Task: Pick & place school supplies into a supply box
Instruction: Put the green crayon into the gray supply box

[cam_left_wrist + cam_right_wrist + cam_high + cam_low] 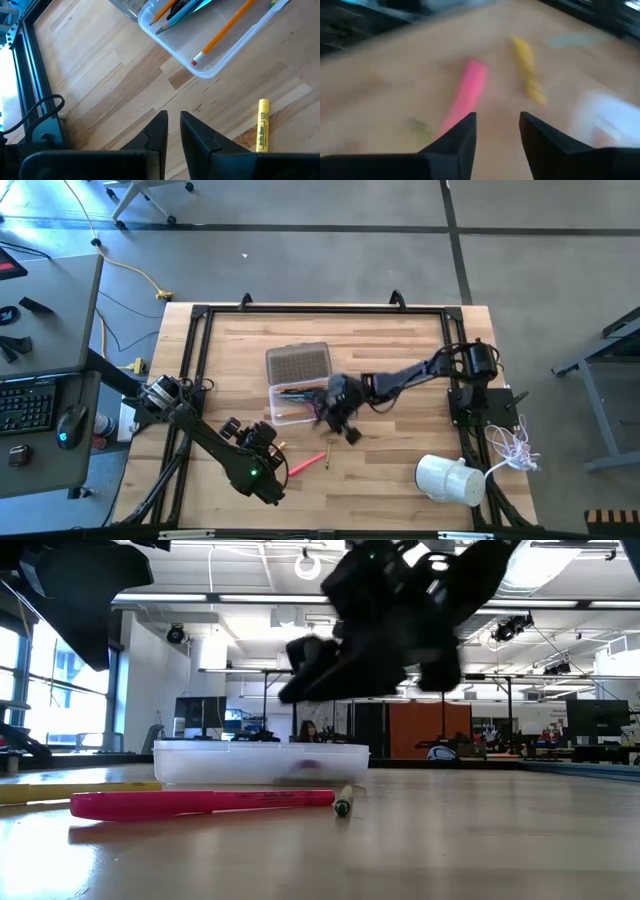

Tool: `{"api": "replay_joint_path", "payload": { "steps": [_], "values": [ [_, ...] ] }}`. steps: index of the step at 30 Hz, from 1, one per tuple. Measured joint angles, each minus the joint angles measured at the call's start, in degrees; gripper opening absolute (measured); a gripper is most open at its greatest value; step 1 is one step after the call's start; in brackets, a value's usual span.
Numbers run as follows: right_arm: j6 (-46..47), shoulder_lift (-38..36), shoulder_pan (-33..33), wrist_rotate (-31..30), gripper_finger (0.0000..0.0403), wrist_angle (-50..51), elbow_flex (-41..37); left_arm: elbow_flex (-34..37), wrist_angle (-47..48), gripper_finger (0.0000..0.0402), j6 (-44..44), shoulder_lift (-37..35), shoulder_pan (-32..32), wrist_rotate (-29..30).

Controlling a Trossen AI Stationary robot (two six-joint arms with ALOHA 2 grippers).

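Observation:
The clear supply box (300,402) lies open mid-table with several pens and pencils in it; an orange pencil (225,32) lies slanting inside. Its ribbed lid (297,363) rests flat just beyond it. A pink highlighter (307,463) (200,802), a yellow highlighter (263,125) and a short green-tipped pencil (343,802) lie flat on the wood, nearer than the box. My right gripper (340,415) (497,120) hovers open at the box's right end and holds nothing. My left gripper (173,120) hangs well above the table beside the yellow highlighter with a narrow gap between its fingers, also holding nothing.
A white cylinder (450,478) lies on its side near the table's near right corner, with a white cord (515,445) beside it at the right edge. A black frame runs along the table's edges. Bare wood lies between the box and the right rail.

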State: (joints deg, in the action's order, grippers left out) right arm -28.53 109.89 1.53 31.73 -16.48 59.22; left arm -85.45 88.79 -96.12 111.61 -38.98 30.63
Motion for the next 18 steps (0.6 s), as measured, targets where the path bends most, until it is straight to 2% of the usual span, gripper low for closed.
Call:
{"api": "replay_joint_path", "payload": {
  "steps": [2, 4, 8, 10, 18],
  "values": [
    [-0.1, 0.0, 2.8, 4.7, 0.0142, -0.3, 0.0, 0.0, 0.0, 0.0088, 0.0, 0.0, 0.0, 0.0],
    [-0.4, 0.0, 5.7, 4.2, 0.0149, 0.9, 0.0, 0.0, 0.0, 0.0088, 0.0, 0.0, 0.0, 0.0],
    [-6.8, 0.3, 10.1, -9.1, 0.0161, 5.0, 0.0, 0.0, 0.0, 0.0088, 0.0, 0.0, 0.0, 0.1],
    [-8.7, 1.0, 10.8, -13.2, 0.0166, 5.7, 0.0, 0.0, 0.0, 0.0088, 0.0, 0.0, 0.0, 0.7],
    [-4.4, 5.7, 9.2, -10.0, 0.0169, 7.3, 0.1, 0.0, 0.1, 0.0088, 0.0, 0.0, 0.0, 1.6]
  ]
}}
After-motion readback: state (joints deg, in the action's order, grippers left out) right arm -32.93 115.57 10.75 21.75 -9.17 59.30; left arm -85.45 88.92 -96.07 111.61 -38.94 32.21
